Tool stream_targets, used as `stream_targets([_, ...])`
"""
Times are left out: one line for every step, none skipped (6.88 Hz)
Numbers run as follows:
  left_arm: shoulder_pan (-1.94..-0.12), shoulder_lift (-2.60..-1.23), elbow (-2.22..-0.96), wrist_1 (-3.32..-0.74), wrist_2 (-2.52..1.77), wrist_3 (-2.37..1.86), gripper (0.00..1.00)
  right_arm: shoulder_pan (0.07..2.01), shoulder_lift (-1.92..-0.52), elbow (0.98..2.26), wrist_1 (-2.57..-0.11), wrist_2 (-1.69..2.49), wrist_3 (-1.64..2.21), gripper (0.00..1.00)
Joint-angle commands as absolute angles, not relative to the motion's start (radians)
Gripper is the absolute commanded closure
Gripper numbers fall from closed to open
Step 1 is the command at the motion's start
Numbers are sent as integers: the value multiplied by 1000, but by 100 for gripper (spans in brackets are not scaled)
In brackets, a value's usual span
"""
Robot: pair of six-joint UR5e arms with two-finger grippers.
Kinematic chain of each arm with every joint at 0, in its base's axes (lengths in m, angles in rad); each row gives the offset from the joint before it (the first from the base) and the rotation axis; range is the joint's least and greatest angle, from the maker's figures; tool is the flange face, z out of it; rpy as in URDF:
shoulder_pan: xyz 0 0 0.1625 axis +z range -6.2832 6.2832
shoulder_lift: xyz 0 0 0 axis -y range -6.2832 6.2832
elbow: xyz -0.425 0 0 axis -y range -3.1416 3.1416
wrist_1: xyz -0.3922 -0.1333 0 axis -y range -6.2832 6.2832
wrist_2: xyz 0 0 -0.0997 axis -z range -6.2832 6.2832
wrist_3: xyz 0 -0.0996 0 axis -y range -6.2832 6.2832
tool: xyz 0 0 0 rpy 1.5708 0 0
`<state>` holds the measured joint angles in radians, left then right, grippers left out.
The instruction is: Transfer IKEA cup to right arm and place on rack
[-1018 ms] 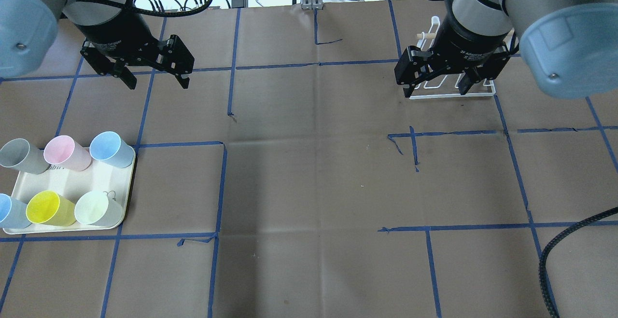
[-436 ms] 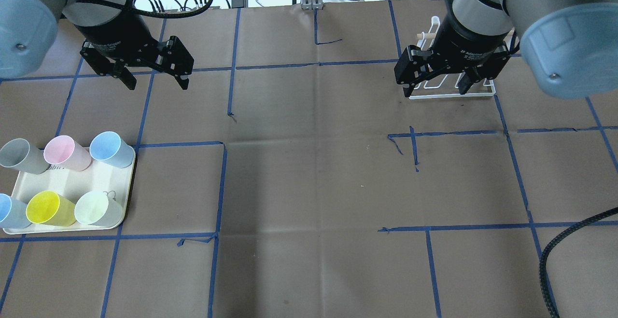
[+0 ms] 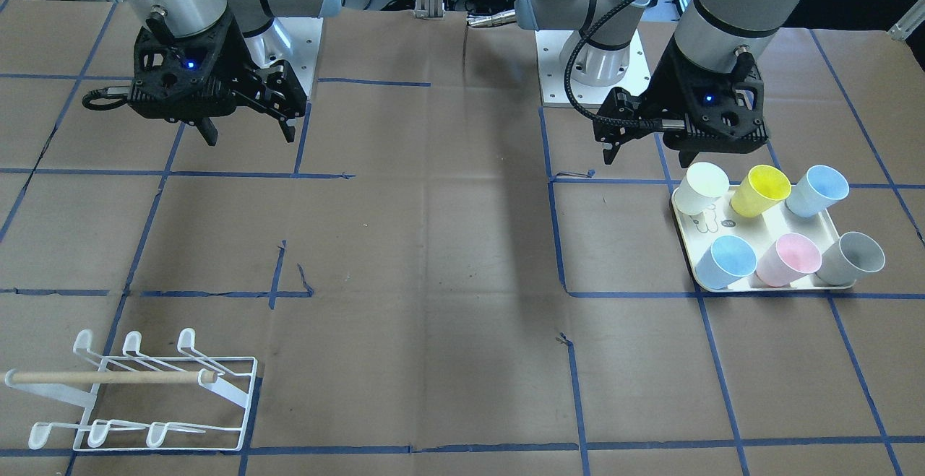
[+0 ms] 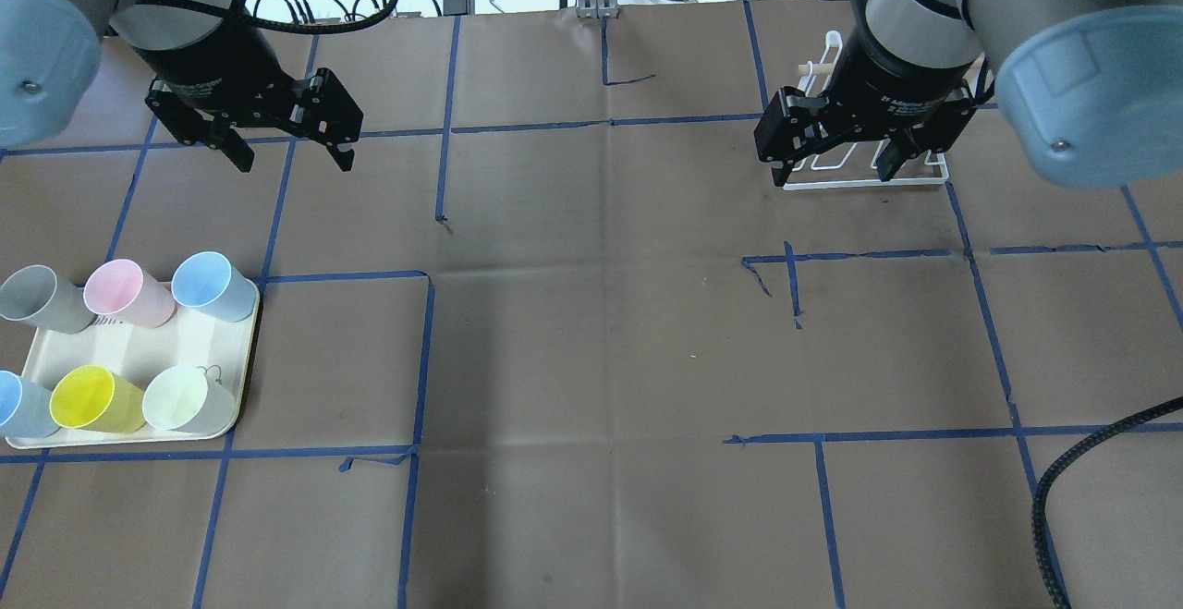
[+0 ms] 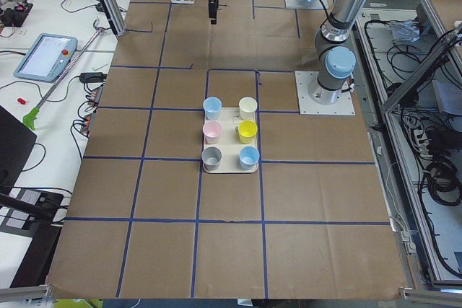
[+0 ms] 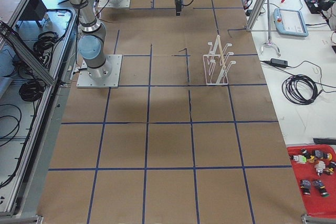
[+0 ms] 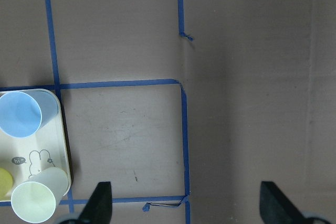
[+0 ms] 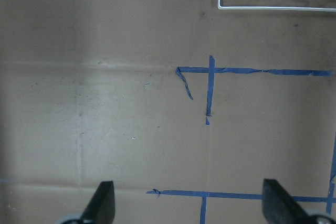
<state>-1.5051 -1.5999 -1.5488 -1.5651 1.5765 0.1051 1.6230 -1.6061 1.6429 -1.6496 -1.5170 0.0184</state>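
Both my hands hang above the bench (image 4: 591, 359), which is covered in brown paper with a grid of blue tape. My left hand (image 4: 296, 161) is at the upper left of the overhead view, fingers spread wide and grasping nothing. It is above bare paper, apart from the cream tray (image 4: 139, 350) at the left edge of that view. Six cups stand upright on the tray. The grey cup (image 4: 37, 299), the pink cup (image 4: 125, 293) and a blue cup (image 4: 211, 286) make the upper row. A second blue cup (image 4: 18, 406), the yellow cup (image 4: 91, 399) and the pale green cup (image 4: 185, 399) make the lower row. My right hand (image 4: 832, 165) is at the upper right of the overhead view, also spread and grasping nothing. The white wire rack (image 3: 108, 377) sits at the lower left of the front-facing view with no cup on it. My right wrist camera shows only its base wires, at the upper right edge of the frame.
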Motion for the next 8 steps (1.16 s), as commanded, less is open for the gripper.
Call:
stream_targets([-1368,-1598,-1566,-1566,1569,222,0,1623,-1605,1644,-1649,-1519,18,0])
stream_targets([-1312,-1594,-1586,-1563,1574,280,0,1623,-1605,1643,-1651,-1517,18,0])
stream_targets([-1246,-1594,-1589,-1566,1575,352,0,1623,-1603,1644,-1651,-1517,18,0])
stream_targets([-1171,-1601,-1591,-1568,1574,411,0,1623,-1603,1644,-1651,-1516,18,0])
stream_targets([-1114,-1609,-1600,-1566,1569,440,0,1623,-1603,1647,-1651,-1513,18,0])
stream_targets([-1111,-1609,-1629,-1548,1568,440,0,1623,-1605,1644,-1667,-1506,20,0])
stream_targets([-1111,-1623,-1661,-1490,1566,440,0,1624,-1602,1661,-1819,-1505,28,0])
stream_targets([-1112,-1632,-1705,-1426,1565,437,0,1624,-1588,1680,-1961,-1505,64,0])
